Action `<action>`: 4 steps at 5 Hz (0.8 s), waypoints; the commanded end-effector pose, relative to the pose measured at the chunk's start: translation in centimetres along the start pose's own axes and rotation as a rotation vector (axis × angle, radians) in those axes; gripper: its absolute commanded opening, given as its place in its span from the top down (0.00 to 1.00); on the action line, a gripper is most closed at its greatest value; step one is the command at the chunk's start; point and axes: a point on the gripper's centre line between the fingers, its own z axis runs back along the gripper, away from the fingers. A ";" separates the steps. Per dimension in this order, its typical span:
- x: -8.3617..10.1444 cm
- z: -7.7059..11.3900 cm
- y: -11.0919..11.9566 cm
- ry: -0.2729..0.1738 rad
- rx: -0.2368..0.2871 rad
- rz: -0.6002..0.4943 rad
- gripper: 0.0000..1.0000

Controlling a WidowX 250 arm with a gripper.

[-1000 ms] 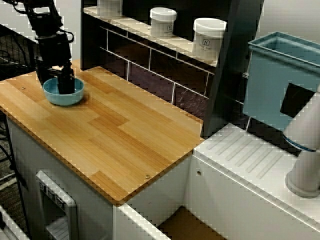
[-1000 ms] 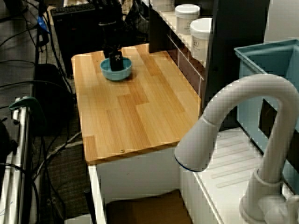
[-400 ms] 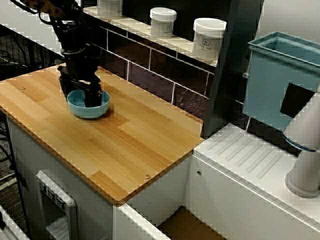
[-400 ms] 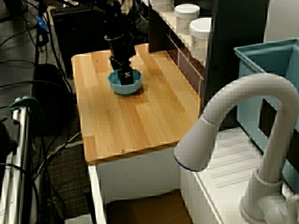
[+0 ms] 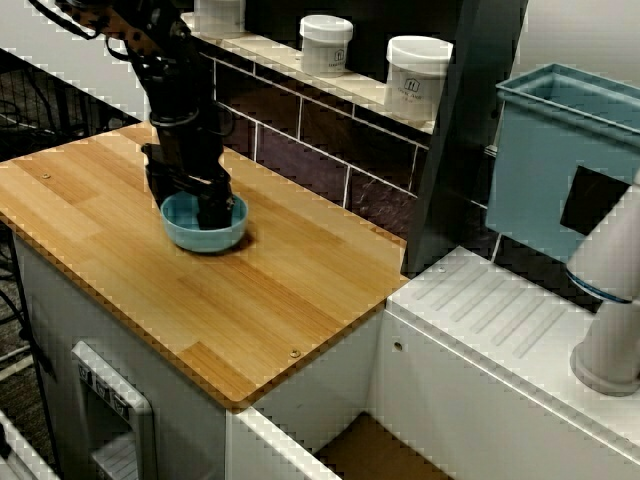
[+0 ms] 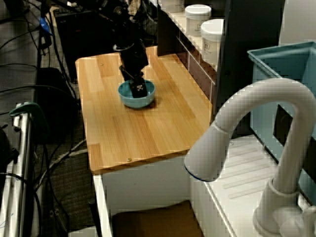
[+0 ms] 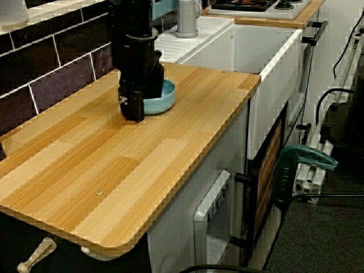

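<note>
A light blue bowl (image 5: 203, 236) stands on the wooden counter (image 5: 250, 300), near its middle and close to the tiled wall. My black gripper (image 5: 190, 203) reaches down over the bowl's rim, one finger inside and one outside, wide open. In the view over the faucet, the gripper (image 6: 137, 87) sits at the far side of the bowl (image 6: 134, 101). In the view along the counter, the outer finger (image 7: 132, 106) hangs in front of the bowl (image 7: 165, 95) and hides its near rim. The bowl looks empty.
Three white jars (image 5: 326, 43) (image 5: 417, 66) stand on the shelf above the dark tiled wall. A teal bin (image 5: 560, 150) and a white faucet (image 6: 247, 123) are to the right, past a white drainboard (image 5: 500, 320). Cables and a green clamp (image 7: 298, 162) lie beside the counter.
The gripper and the blue bowl have slid together along the counter from its far left end toward the middle, nearer the sink side.
</note>
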 end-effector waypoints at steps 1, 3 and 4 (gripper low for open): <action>0.5 2.4 -2.1 -0.025 -0.035 -0.006 0.00; 0.6 3.2 -4.0 -0.013 -0.072 -0.012 0.00; 0.5 3.3 -4.6 0.003 -0.091 -0.004 0.00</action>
